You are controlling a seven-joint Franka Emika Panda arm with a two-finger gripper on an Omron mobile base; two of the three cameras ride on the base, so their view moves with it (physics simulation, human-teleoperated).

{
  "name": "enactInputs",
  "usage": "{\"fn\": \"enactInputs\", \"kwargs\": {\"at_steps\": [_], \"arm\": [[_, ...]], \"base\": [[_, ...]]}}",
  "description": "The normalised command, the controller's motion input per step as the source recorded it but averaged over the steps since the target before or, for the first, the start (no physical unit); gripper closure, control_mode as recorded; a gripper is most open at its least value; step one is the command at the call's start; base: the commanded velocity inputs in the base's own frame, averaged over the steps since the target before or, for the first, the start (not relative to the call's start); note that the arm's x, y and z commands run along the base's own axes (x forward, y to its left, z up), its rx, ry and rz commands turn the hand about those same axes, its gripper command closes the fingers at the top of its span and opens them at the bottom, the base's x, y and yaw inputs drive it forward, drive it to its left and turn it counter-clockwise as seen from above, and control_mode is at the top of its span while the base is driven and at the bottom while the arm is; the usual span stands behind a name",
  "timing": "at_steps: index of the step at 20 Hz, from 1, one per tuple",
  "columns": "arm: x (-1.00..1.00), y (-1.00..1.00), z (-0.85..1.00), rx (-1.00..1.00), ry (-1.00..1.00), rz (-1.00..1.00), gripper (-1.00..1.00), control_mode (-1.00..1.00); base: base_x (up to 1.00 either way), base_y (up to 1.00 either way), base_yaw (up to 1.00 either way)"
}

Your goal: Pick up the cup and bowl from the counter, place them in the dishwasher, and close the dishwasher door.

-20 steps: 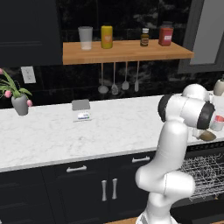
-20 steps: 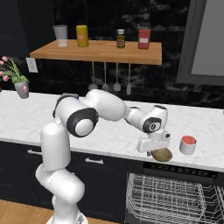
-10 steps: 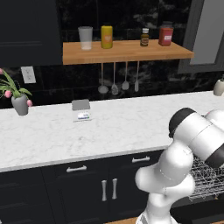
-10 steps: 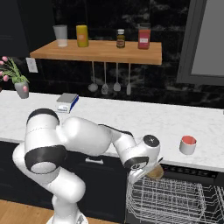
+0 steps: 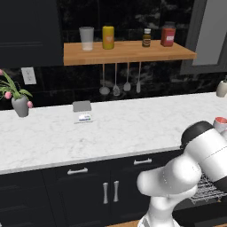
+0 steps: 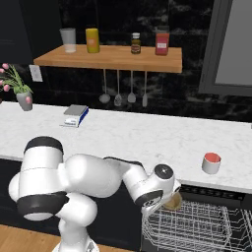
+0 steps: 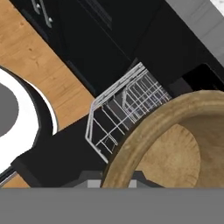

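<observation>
From the right base camera I see my arm folded low, its wrist at the far left corner of the dishwasher's (image 6: pixel 216 194) pulled-out wire rack (image 6: pixel 206 224). A wooden bowl (image 6: pixel 172 201) sits at the pincer, just over that corner at about 11 o'clock of the rack. In the hand camera the bowl (image 7: pixel 175 148) looms at 4 o'clock, its hollow inside bare, with the rack (image 7: pixel 127 109) beyond it at 11 o'clock above the wood floor (image 7: pixel 39 65). The bowl has come along with the pincer from the counter, so the pincer is closed on it and holds it. The rack looks bare where I can see it. The cup (image 6: pixel 212 163), white with a red inside, stands on the counter (image 6: pixel 123 133) at 1 o'clock from the bowl, well apart from it. On the wall shelf (image 6: pixel 113 56) stand a glass, a yellow jar, a small dark bottle and a red jar
</observation>
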Motion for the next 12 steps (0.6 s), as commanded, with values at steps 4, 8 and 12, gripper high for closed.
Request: {"fn": "enactInputs", "kwargs": {"at_steps": [4,8,12], "arm": [[0.00,-0.29,-0.07,0.01,0.15,-0.02,1.00,-1.00],[0.03,-0.21,-0.22,0.00,0.20,-0.01,1.00,-1.00],[0.28,-0.24,-0.05,0.08,0.18,-0.08,1.00,-1.00]], "base": [[0.00,0.00,0.00],[0.00,0.00,0.00],[0.00,0.00,0.00]]}}
